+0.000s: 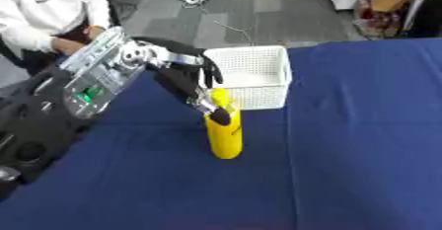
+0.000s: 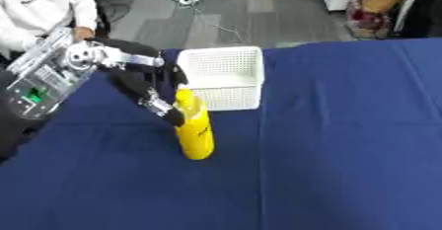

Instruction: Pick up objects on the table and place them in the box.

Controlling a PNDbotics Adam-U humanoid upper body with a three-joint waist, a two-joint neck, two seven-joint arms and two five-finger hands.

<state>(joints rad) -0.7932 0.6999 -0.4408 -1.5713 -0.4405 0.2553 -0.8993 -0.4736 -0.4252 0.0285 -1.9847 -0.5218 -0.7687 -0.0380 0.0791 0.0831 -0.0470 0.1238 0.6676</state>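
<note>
Left hand (image 1: 192, 83) open beside top of upright yellow bottle (image 1: 225, 135) on blue counter (image 1: 362, 140); white basket (image 1: 250, 76) just beyond hand.

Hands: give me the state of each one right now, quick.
Left hand: fingers open beside the top of the upright yellow bottle, which stands on the table beside the white basket.
Right hand: not in view.
</note>
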